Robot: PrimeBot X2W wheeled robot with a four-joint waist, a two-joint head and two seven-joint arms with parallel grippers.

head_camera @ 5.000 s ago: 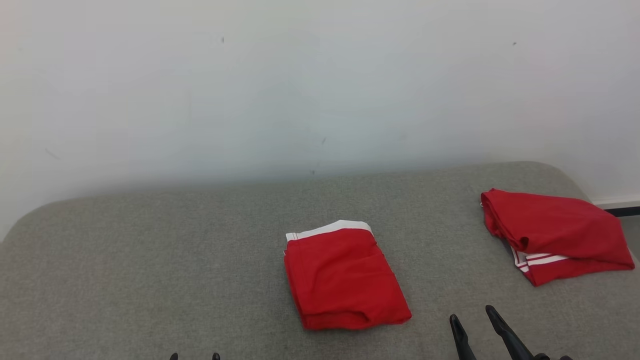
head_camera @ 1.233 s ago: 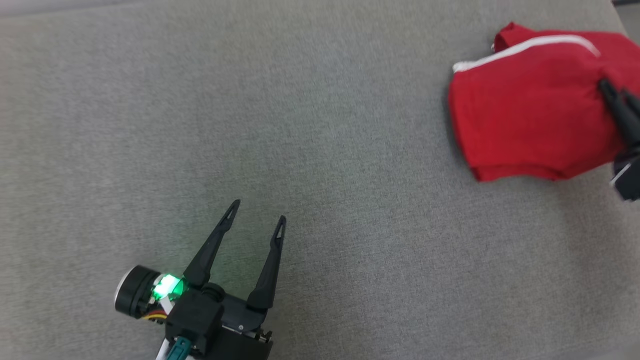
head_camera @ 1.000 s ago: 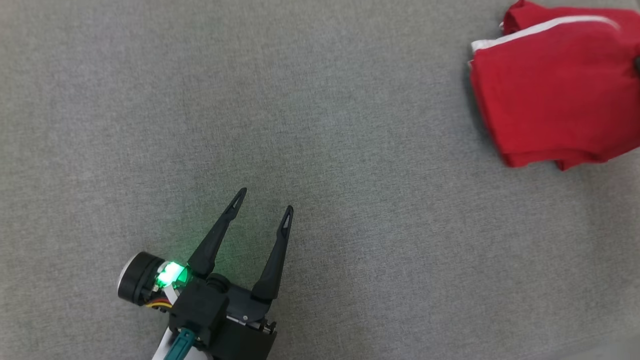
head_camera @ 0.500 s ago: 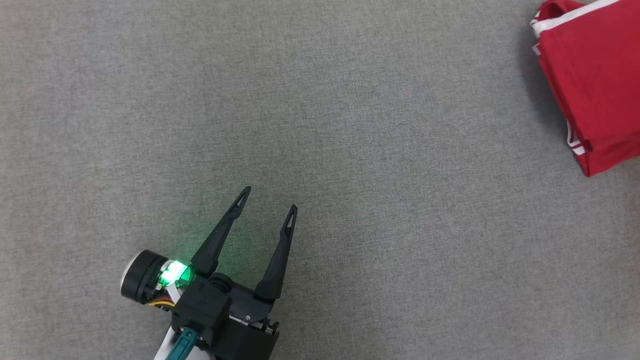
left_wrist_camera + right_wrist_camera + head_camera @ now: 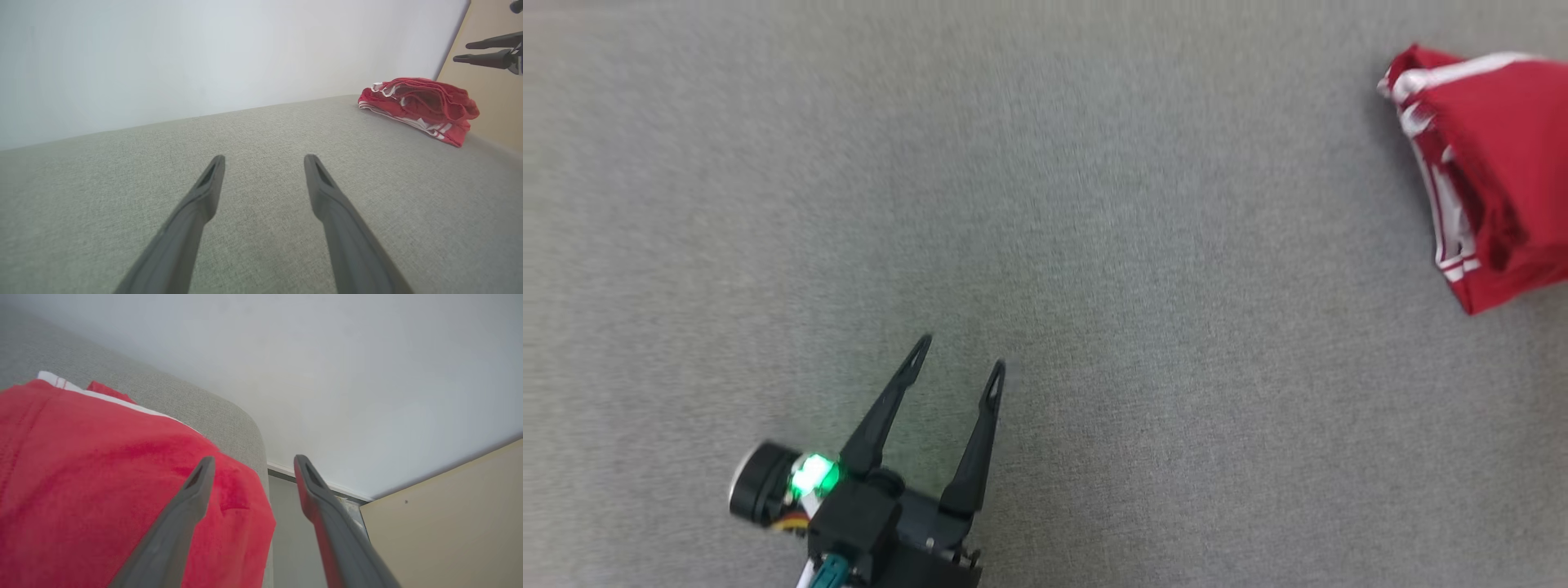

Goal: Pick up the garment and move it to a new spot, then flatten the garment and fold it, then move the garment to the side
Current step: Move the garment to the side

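The garment (image 5: pixel 1494 180) is red with white stripes and lies bunched in layers at the far right of the grey cushioned surface (image 5: pixel 1094 245). The left wrist view shows the garment (image 5: pixel 421 104) near the surface's right corner. My left gripper (image 5: pixel 958 357) hovers open over bare cushion at the lower left, far from the cloth; its fingers (image 5: pixel 264 160) hold nothing. My right gripper (image 5: pixel 253 460) stands open just above the red garment (image 5: pixel 102 477), at its edge by the corner, nothing pinched between its fingers. In the left wrist view that right gripper (image 5: pixel 461 53) hangs above and to the right of the pile.
A white wall (image 5: pixel 204 53) runs behind the cushioned surface. The rounded corner (image 5: pixel 245 420) of the surface drops off right beside the garment, with a beige panel (image 5: pixel 449 522) beyond. Wide bare cushion lies between my left gripper and the cloth.
My right gripper has stayed open and moved; the garment now rests at the surface's right corner. The head camera has shifted. My left gripper has stayed open but moved.
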